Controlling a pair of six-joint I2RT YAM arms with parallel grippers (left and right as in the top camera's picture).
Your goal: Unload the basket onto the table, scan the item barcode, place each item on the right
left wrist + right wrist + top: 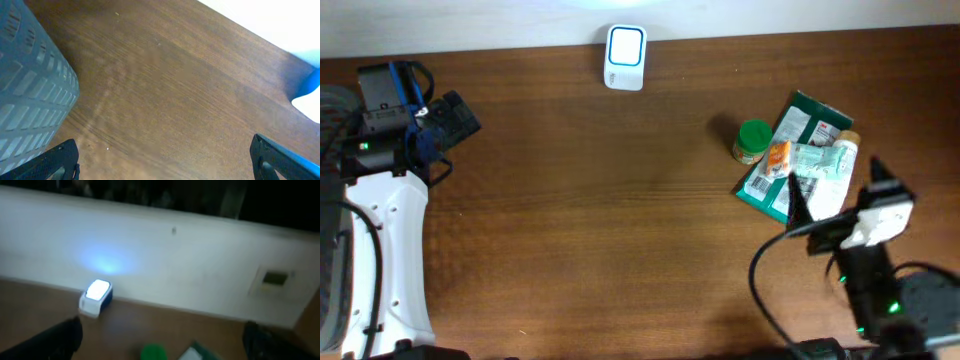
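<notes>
No legible text, brand or number in any view. Blurred printing on the green packet [808,112] and the clear pouch [823,162] at right of the overhead view, too small to read.

The left gripper [167,167] hangs over the brown wooden table [165,90]; its two black fingers [52,162] stand wide apart in the bottom corners, with only wood grain between them; a grey ribbed object [27,85] fills the left edge; a blurred blue-and-white shape [309,90] sits at the right edge; a white strip [260,20] runs along the table's far side.
</notes>
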